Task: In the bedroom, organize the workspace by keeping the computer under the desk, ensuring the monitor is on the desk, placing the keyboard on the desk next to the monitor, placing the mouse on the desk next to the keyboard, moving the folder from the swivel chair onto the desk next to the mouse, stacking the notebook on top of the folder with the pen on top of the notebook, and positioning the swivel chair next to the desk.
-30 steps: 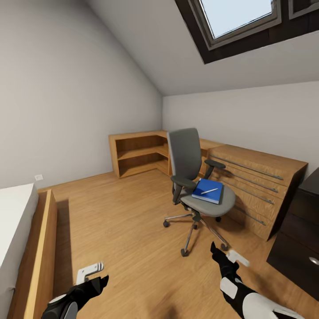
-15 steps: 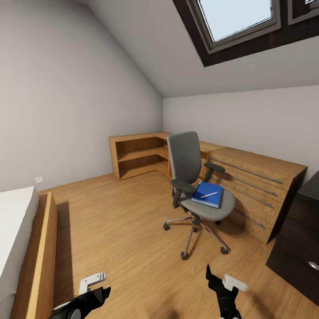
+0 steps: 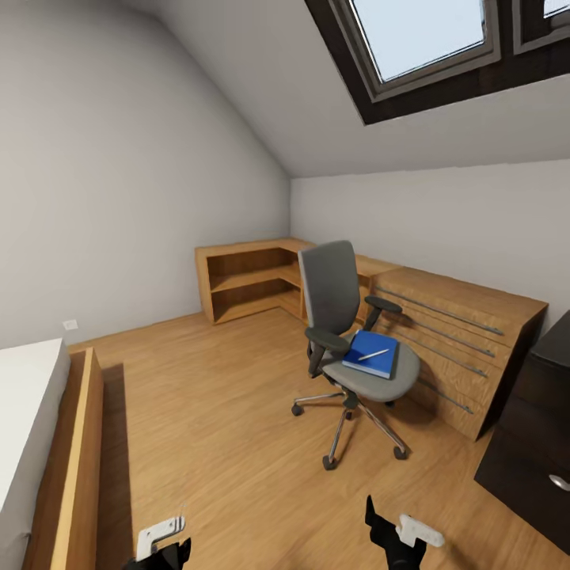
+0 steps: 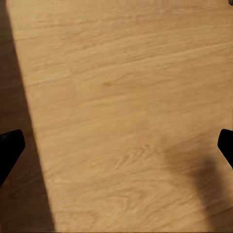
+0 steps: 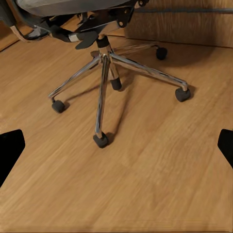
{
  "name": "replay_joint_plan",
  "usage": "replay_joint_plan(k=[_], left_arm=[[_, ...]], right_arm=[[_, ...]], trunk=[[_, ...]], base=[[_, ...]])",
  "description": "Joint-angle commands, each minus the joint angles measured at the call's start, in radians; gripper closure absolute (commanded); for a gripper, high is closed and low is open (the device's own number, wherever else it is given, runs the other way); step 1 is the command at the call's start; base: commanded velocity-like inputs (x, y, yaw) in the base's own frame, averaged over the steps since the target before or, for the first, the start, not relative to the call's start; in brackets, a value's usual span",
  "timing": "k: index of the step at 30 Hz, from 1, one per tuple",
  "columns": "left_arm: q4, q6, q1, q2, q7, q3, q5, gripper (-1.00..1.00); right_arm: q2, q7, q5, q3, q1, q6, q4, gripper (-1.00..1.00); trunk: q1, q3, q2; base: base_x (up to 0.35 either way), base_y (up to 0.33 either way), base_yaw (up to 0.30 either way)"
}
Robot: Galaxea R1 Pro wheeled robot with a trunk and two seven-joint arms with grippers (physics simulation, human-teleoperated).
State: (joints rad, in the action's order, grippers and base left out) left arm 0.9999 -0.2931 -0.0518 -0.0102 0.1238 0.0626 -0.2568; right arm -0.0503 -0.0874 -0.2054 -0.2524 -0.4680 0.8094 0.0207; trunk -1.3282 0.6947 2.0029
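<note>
- Swivel chair (image 3: pixel 348 332) sits out on the wooden floor (image 3: pixel 222 412), roughly mid-room, just in front of the light wooden drawer chest (image 3: pixel 459 332). Grey seat and back, black armrests, chrome star base on casters.
- Blue folder (image 3: pixel 369 353) lies flat on the chair seat, and the pen (image 3: pixel 373 355) rests on top of it at a slant. Can't make out a notebook between them from here, too small to tell.
- Black drawer unit of the worktop (image 3: pixel 530 443) pokes in at the right edge of the head view, right next to the end of the wooden chest.
- Low open wooden shelf (image 3: pixel 249 277) runs along the far wall into the corner, and a skylight (image 3: pixel 427 36) is set in the sloped ceiling above.
- Bed (image 3: pixel 32 443) with a wooden side frame sits on the left side of the room.
- Left claw (image 4: pixel 116 145) hangs low over bare floor; in its wrist view both black fingertips sit far out at the frame edges, so it's spread wide with nothing between them.
- Right claw (image 5: pixel 116 145) is the same deal, fingers (image 5: pixel 9 148) wide apart and nothing gripped. Its wrist view looks at the chair's chrome base (image 5: pixel 104 73) and casters, still well short of touching them.
</note>
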Motion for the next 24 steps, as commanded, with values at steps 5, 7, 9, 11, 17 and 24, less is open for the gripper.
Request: replay_joint_plan(k=[5,7,9,11,17,24], left_arm=[[-0.258,0.241,0.0,0.0,0.005,0.0,0.072,-1.0],[-0.285,0.271,0.0,0.0,0.005,-0.001,0.076,-1.0],[-0.299,0.288,0.0,-0.001,0.005,-0.001,0.078,-1.0],[-0.306,0.296,0.0,-0.001,0.005,-0.001,0.079,-1.0],[-0.313,0.303,0.0,0.0,0.006,0.0,0.08,-1.0],[-0.314,0.304,0.0,-0.001,0.009,0.0,0.08,-1.0]], right_arm=[[0.0,-0.007,-0.012,-0.004,0.003,0.004,0.001,-1.0],[0.0,-0.007,-0.012,-0.004,0.003,0.003,0.002,-1.0],[-0.002,-0.008,-0.011,-0.004,0.003,0.003,0.003,-1.0],[-0.004,-0.009,-0.011,-0.003,0.003,-0.003,0.003,-1.0],[-0.005,-0.01,-0.01,-0.002,0.003,-0.024,0.002,-1.0],[-0.006,-0.011,-0.009,-0.002,0.003,-0.038,0.003,-1.0]], trunk=[[0.019,-0.015,-0.035],[0.027,-0.021,-0.049],[0.035,-0.028,-0.063],[0.042,-0.035,-0.077],[0.065,-0.057,-0.119],[0.092,-0.083,-0.168]], base=[[0.0,0.0,-0.002],[0.0,0.0,-0.086],[0.0,0.0,-0.162],[0.0,0.0,-0.195],[0.0,0.0,-0.228],[0.0,0.0,-0.243]])
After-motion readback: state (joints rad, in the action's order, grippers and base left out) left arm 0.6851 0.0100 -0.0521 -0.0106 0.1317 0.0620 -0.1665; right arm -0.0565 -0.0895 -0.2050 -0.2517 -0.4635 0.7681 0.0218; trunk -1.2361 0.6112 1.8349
